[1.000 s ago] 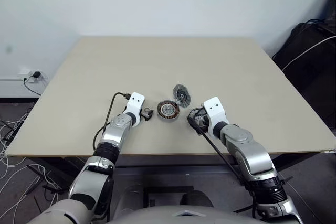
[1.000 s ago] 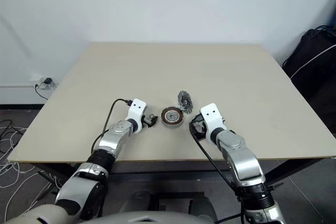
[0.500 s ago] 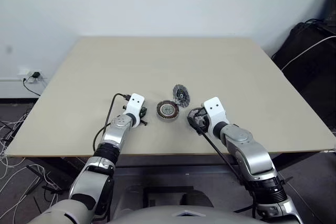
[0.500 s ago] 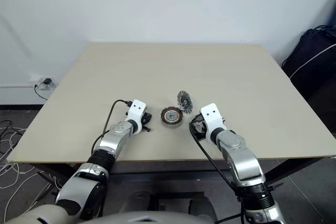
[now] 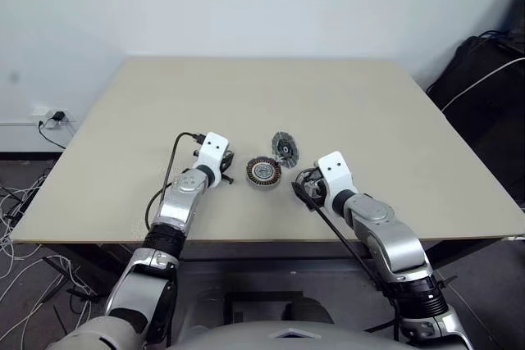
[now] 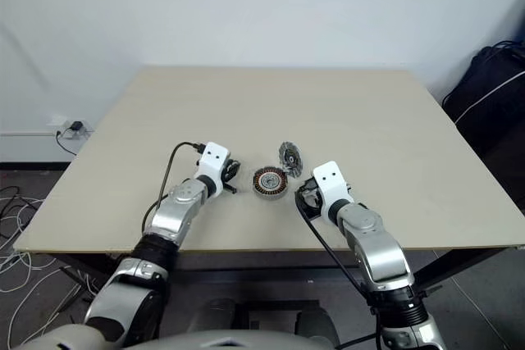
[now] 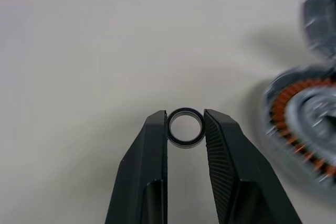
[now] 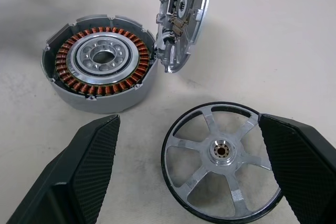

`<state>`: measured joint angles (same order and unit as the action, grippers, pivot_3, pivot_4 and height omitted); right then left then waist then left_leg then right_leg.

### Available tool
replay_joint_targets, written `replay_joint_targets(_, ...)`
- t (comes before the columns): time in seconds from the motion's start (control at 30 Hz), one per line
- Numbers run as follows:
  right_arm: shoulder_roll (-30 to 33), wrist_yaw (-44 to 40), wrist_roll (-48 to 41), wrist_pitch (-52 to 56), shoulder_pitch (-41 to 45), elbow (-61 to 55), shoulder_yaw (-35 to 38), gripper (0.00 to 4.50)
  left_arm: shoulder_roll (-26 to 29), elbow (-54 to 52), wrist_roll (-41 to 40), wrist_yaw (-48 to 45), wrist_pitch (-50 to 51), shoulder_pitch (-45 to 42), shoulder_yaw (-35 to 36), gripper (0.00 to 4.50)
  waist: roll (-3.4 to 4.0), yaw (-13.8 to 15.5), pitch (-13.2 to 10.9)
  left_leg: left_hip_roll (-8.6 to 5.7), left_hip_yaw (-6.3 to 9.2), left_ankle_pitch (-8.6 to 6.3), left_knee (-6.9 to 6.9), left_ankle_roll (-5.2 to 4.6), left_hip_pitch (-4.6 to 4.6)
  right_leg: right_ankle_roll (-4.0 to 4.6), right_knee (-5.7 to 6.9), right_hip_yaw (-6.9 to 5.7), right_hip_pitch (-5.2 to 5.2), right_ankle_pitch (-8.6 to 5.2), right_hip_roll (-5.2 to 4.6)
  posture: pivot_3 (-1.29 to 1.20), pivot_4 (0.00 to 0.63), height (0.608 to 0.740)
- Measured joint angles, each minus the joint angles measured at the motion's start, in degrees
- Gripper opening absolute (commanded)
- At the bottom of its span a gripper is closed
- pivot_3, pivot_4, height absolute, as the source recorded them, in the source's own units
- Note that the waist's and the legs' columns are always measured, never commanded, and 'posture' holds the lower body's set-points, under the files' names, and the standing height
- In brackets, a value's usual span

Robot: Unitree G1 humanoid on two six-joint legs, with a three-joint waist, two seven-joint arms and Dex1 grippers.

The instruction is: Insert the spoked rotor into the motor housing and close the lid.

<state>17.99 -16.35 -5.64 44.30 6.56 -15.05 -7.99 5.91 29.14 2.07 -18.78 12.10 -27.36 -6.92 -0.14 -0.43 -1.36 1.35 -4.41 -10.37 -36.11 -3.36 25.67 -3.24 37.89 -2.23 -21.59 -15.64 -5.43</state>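
The motor housing, a shallow cup with copper windings, sits on the table. The lid stands on edge against the housing's rim, its dark-centred face toward the windings. The spoked rotor lies flat on the table between the fingers of my right gripper, which stands open around it without touching it. My left gripper is shut on a small dark ring, held a little above the table just left of the housing.
A black bag stands off the table's right side. Cables lie on the floor at the left, below a wall socket. The table's front edge runs just under both arms.
My left gripper closed on the small ring, then lifted it off the table and a little toward the housing. The right arm kept still.
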Motion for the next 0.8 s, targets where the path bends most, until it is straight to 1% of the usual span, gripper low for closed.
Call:
replay_joint_targets(0.17, -0.2, 0.1, 0.0, 0.0, -0.2, -0.1, 0.1, 4.5, -2.8, 1.2, 0.0, -1.6, -0.2, -2.8, -1.9, 0.67, 0.0, -0.1, 0.0, 0.01, 0.0, 0.01, 0.0, -0.02, 0.01, -0.01, -0.01, 0.0, 0.0, 0.0, 0.11, 0.0, 0.0, 0.74)
replay_joint_targets(0.4, -0.6, 0.9, 0.0, 0.0, -1.4, -1.2, 1.0, 4.5, -5.3, 6.6, 0.1, -2.6, -0.3, -4.1, -2.8, 0.67, -0.02, -0.2, 0.0, 0.01, 0.0, 0.04, -0.06, -0.06, 0.01, -0.09, 0.0, 0.0, 0.03, 0.04, 0.15, 0.0, 0.0, 0.74)
replay_joint_targets(0.8, -1.0, 1.5, 0.0, 0.0, -2.3, -1.4, 1.3, 4.5, -6.1, 10.9, 0.1, -3.8, -1.2, -4.2, -3.7, 0.67, -0.03, -0.2, 0.0, 0.0, 0.0, 0.04, -0.08, -0.09, 0.01, -0.1, -0.01, 0.01, 0.04, 0.05, 0.11, 0.0, 0.0, 0.74)
